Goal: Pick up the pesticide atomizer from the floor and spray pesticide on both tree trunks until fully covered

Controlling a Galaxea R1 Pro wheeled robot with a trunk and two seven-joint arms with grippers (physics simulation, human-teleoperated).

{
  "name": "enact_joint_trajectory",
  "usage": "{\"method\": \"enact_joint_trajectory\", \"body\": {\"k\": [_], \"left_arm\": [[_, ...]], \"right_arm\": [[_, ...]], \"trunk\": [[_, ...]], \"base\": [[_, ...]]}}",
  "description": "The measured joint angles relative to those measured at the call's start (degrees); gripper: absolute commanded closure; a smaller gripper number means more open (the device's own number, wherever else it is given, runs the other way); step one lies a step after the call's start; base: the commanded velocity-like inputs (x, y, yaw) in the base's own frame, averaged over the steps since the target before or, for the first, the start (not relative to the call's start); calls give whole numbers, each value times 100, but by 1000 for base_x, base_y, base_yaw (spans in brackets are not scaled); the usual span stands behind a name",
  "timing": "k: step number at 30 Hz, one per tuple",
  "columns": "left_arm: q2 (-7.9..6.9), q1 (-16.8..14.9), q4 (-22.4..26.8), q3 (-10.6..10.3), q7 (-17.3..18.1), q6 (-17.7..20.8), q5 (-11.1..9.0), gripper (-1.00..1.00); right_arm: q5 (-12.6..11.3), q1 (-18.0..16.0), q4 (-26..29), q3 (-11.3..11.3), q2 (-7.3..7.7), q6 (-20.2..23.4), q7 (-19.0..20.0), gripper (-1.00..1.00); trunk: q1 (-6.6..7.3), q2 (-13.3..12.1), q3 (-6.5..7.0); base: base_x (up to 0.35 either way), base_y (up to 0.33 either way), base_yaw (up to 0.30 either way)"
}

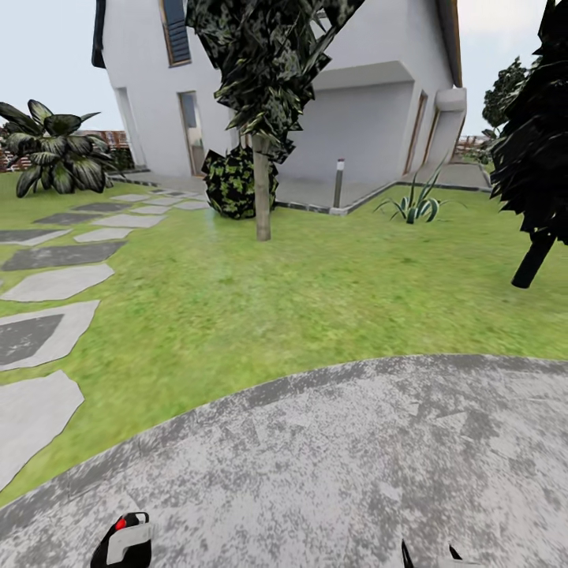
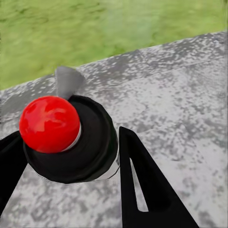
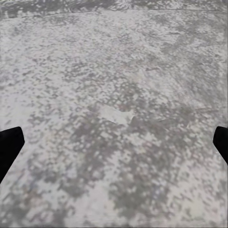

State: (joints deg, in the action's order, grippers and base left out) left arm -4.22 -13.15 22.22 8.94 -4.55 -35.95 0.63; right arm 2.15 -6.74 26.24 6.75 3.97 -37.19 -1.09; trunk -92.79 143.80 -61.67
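A white house (image 1: 315, 87) with narrow brown-framed doors stands far ahead of both grippers, across the lawn (image 1: 315, 292). The grass begins just past the round, mottled grey paved patch (image 1: 355, 465) that lies under both grippers. Grey stepping slabs (image 1: 55, 284) run across the lawn off to the left of the left gripper, leading toward the house.

A tree (image 1: 263, 71) with dark, green-white leaves stands well ahead of the left gripper; its straight grey-brown trunk (image 1: 263, 197) rises from the grass, with a round dark bush (image 1: 233, 181) just behind it. A black, cypress-like tree (image 1: 540, 142) stands far ahead and to the right of the right gripper. A broad-leaved plant (image 1: 55, 150) sits far off to the left, and a spiky plant (image 1: 416, 205) and a short lamp post (image 1: 339, 185) stand near the house.

The left gripper (image 2: 71, 156) is clamped on the spray bottle (image 2: 76, 142): its black fingers (image 2: 142, 185) press the black body from both sides, and the red nozzle top (image 2: 49, 123) sticks up between them. In the head view the bottle (image 1: 126, 540) shows low at the left, over the paving.

The right gripper (image 3: 114, 142) hangs over bare paving with its fingers wide apart, nothing between them.
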Motion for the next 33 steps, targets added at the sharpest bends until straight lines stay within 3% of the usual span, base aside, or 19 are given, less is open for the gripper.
{"method": "enact_joint_trajectory", "body": {"k": [19, 33], "left_arm": [[-9, 2, -1, 0, -3, 1, 0, 100], [-9, 2, -1, 1, -4, 1, 0, 100]], "right_arm": [[-1, -2, -73, -7, -5, -1, -5, -100], [-1, -2, -74, -150, -9, -1, -3, -100]], "trunk": [[49, -26, 421], [85, -44, 732]], "base": [[0, 0, 270], [0, 0, 277]]}}
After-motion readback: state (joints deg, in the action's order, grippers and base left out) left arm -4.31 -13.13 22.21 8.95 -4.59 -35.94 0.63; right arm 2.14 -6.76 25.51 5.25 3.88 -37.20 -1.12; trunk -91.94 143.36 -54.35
